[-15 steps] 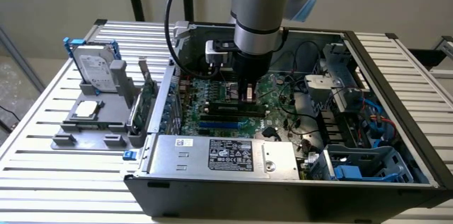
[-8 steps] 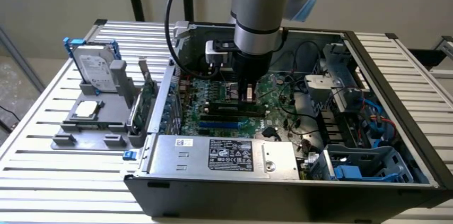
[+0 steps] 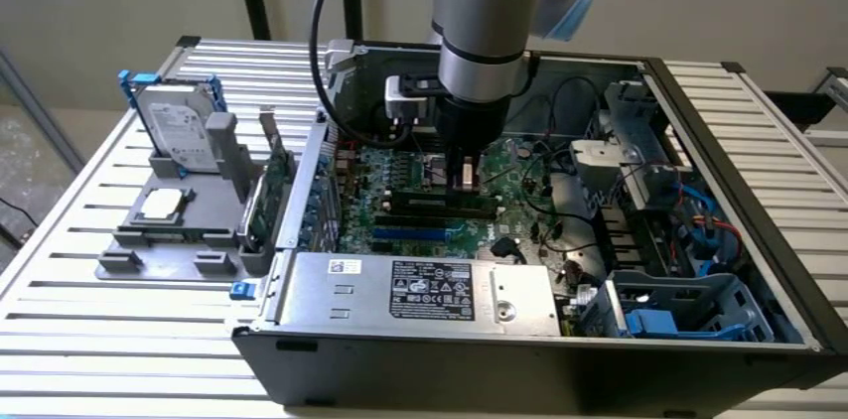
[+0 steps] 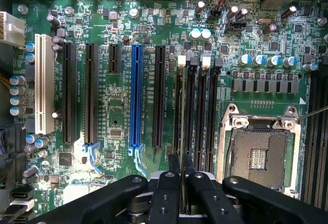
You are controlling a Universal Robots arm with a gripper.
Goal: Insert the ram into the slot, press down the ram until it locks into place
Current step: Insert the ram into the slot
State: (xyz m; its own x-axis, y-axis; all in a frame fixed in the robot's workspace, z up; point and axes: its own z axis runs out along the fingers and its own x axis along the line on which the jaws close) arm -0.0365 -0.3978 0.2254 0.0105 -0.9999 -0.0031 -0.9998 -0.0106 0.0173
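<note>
The ram (image 4: 182, 121), a thin green circuit-board stick, stands on edge inside the open black metal computer case (image 3: 530, 369), over the large green motherboard (image 4: 118, 114), along the narrow black plastic slot (image 4: 177, 101), clamped in my black end effector (image 4: 182, 165).

Gripper (image 4: 183, 165) has the ram (image 4: 182, 111) pinched, seen edge-on, lined up along the black slot (image 4: 178, 101). Blue slot (image 4: 136, 96) sits nearby.

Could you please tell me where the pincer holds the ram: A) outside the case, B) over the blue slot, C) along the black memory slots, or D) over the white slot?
C: the pincer grips the ram edge-on along the black memory slots, beside the empty CPU socket.
</note>
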